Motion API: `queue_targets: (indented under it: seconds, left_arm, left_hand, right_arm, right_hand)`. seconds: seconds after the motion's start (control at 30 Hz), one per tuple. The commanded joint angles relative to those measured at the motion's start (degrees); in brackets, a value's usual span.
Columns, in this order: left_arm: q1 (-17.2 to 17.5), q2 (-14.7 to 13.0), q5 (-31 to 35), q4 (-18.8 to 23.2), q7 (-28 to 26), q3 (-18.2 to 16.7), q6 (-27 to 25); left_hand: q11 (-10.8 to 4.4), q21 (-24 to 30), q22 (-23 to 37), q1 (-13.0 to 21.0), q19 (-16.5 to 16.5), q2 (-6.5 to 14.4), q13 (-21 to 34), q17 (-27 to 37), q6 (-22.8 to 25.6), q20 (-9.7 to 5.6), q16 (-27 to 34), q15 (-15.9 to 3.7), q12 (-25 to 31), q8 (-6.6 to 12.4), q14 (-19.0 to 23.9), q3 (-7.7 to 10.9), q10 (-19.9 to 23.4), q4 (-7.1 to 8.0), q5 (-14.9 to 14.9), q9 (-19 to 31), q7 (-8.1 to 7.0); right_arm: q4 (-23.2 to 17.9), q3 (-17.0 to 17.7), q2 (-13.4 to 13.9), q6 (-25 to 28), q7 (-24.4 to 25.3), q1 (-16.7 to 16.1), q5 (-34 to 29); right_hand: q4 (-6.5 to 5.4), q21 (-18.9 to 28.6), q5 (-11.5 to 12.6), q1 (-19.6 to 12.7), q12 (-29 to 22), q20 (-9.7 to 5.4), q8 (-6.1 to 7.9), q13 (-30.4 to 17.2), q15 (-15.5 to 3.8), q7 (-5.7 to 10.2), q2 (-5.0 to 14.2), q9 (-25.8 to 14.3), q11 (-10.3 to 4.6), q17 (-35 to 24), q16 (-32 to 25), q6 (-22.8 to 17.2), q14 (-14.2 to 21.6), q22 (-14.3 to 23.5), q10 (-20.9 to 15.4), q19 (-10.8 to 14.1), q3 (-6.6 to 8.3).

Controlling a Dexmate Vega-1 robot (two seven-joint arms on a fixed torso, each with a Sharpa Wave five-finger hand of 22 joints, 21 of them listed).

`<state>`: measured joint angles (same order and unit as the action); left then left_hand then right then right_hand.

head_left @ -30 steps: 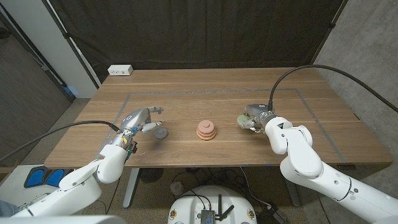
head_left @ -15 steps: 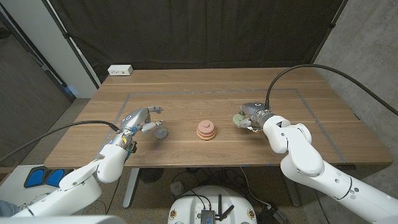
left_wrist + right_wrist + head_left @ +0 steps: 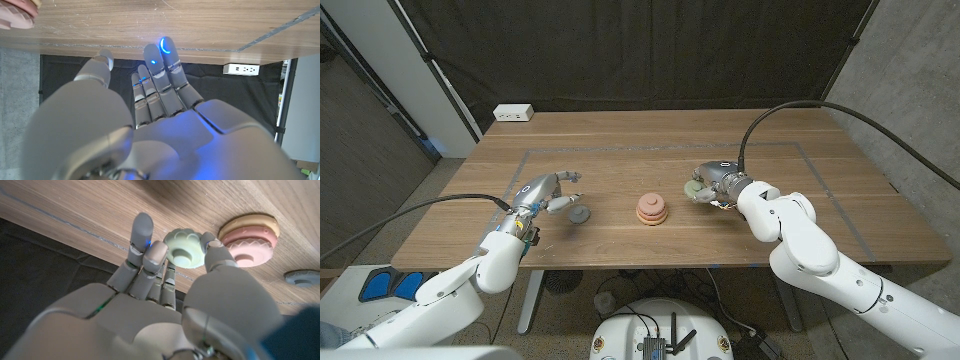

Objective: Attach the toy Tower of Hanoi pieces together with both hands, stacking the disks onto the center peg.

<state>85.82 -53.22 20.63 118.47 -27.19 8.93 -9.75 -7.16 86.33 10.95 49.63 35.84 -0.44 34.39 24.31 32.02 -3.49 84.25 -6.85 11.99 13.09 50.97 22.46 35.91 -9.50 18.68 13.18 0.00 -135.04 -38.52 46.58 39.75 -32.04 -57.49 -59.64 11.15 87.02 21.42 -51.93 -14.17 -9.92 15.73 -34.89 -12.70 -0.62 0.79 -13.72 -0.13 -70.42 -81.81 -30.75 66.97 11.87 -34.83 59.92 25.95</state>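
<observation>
Two robot arms are seen reaching in over a wooden table (image 3: 740, 225), whose brown grained top is marked with a thin pale line tracing a large rectangle; a black curtain (image 3: 640, 50) is hung behind the far edge, a grey wall is seen at the right, and a white power strip (image 3: 513, 113) is set on the far left corner. Near the middle of the table a stack of disks (image 3: 653, 208) is placed, pink upon a yellowish base; whether a peg stands up through it cannot be told. The pale green disk (image 3: 697, 188) is held by the right hand (image 3: 715, 185), pinched between the thumb and the fingers, as is shown plainly in the right wrist view, where the disk (image 3: 184, 247) is seen just beside the stack (image 3: 248, 237); the disk is lifted off the wood. A small grey disk (image 3: 580, 214) is laid on the table left of the stack, near the left hand (image 3: 545, 190); nothing is held by that hand, and its fingers (image 3: 159, 80) are extended and kept apart in the left wrist view.
</observation>
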Motion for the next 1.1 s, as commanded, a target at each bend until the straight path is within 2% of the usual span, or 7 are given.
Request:
queue_targets:
  seconds: [0.03,0.4,1.1]
  left_arm:
    - [-0.7,0.1,-0.2,-0.5,-0.3,0.5,0.9]
    - [-1.3,0.0,-0.6,-1.6,-0.3,1.1,2.1]
    - [-2.8,-0.4,-0.4,-1.4,0.5,2.2,0.7]
  left_hand:
    - [-0.06,0.4,0.0,-0.4,0.4,0.1,0.2,0.1,0.4,-7.46,0.0,-5.69,-0.3,-0.25,0.1,0.54,-0.1,-0.01,0.2,0.3,0.2]
    - [-0.06,0.4,0.0,-0.4,0.4,0.1,0.2,0.1,0.4,-7.44,0.1,-5.69,-0.3,-0.3,0.1,0.63,0.0,-0.02,0.2,0.3,0.17]
    - [-0.14,0.5,0.0,-0.5,0.3,0.1,0.1,0.2,0.2,-7.37,0.1,-5.68,-0.5,-0.45,0.2,0.76,-0.3,0.02,0.2,0.3,0.17]
  right_arm:
    - [0.6,-0.1,-0.6,-3.1,1.0,1.2,1.9]
    - [1.0,-0.9,-1.1,-4.1,1.2,2.0,1.9]
    - [3.7,-3.3,-3.1,-11.6,1.0,5.7,2.1]
  right_hand:
    - [-1.89,0.0,0.6,-1.0,-0.1,-2.79,0.22,-0.4,0.13,0.93,1.28,-0.2,-4.58,-0.1,-0.3,-1.3,0.6,0.2,-5.0,0.8,2.31]
    - [-1.86,-0.1,0.7,-0.9,0.0,-2.79,0.16,-0.5,0.13,0.92,1.23,-0.2,-4.52,-0.1,-0.6,-1.4,0.6,0.2,-5.2,0.9,2.56]
    - [-1.8,-0.2,0.8,-0.8,0.3,-2.79,-0.04,-0.8,0.14,0.98,1.2,-0.2,-4.66,-0.1,-1.2,-1.5,0.6,0.2,-5.4,1.1,3.14]
